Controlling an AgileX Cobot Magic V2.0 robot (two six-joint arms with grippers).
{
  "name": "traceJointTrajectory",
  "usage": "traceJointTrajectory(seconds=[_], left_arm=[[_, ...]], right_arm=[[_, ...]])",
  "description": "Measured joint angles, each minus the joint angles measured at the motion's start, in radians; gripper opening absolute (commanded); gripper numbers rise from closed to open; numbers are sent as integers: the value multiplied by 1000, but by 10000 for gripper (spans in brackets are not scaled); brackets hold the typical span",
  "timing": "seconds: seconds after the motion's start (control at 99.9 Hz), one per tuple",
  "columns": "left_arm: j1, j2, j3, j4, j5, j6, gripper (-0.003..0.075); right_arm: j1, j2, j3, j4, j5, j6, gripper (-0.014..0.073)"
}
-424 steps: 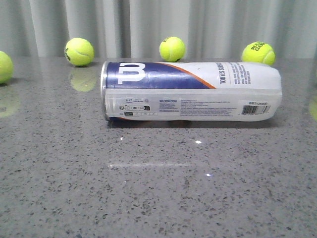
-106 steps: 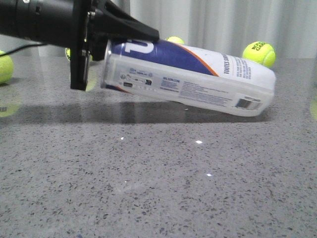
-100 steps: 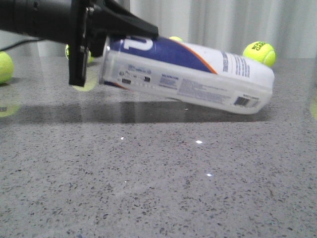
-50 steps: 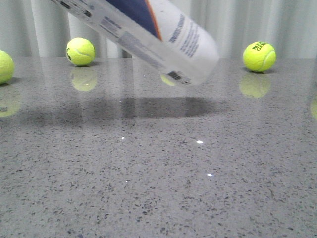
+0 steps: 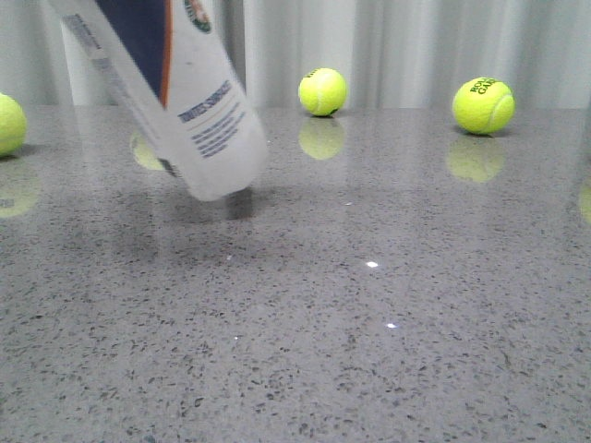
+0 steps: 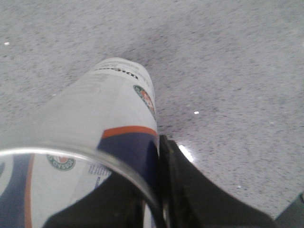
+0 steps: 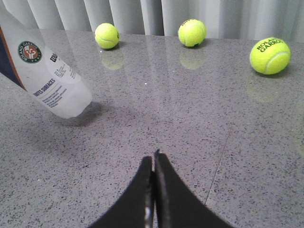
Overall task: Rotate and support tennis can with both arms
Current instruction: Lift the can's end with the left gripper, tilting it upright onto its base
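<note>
The tennis can point(image 5: 175, 101) hangs steeply tilted at the left, its closed white end low near the table and its top out of the front view. In the left wrist view the can point(image 6: 109, 109) points away from the camera. My left gripper point(image 6: 154, 156) is shut on its wall at the metal rim, one finger point(image 6: 185, 190) outside and the other dark behind the clear plastic. The left gripper is out of the front view. My right gripper point(image 7: 154, 159) is shut and empty, low over the table, well off to the side of the can point(image 7: 47, 80).
Tennis balls lie along the back of the grey stone table point(image 5: 369, 323): one at the far left point(image 5: 7, 125), one in the middle point(image 5: 322, 91), one at the right point(image 5: 483, 104). The right wrist view shows three balls point(image 7: 107, 35) point(image 7: 192, 32) point(image 7: 270, 56). A grey curtain hangs behind.
The can has gone from lying flat to lifted by its rim end and swung steeply. Over the last half second its lower end has moved left and down.
</note>
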Motion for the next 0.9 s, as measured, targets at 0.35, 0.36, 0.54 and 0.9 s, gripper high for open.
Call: traceJointTrajectory(seconds=[0.35,0.36,0.54,0.9], left_arm=[[-2,48,-22,18,2,-10,-18],[-2,47,-24,18,2,-9,-18],[-2,48,-29,7,4,-9,79],[-2,49,-34,6,-5,-9,501]], right_arm=[[0,0,0,0,0,0,-64],[0,0,0,0,0,0,-64],[0,0,0,0,0,0,-64],[0,0,0,0,0,0,-64]])
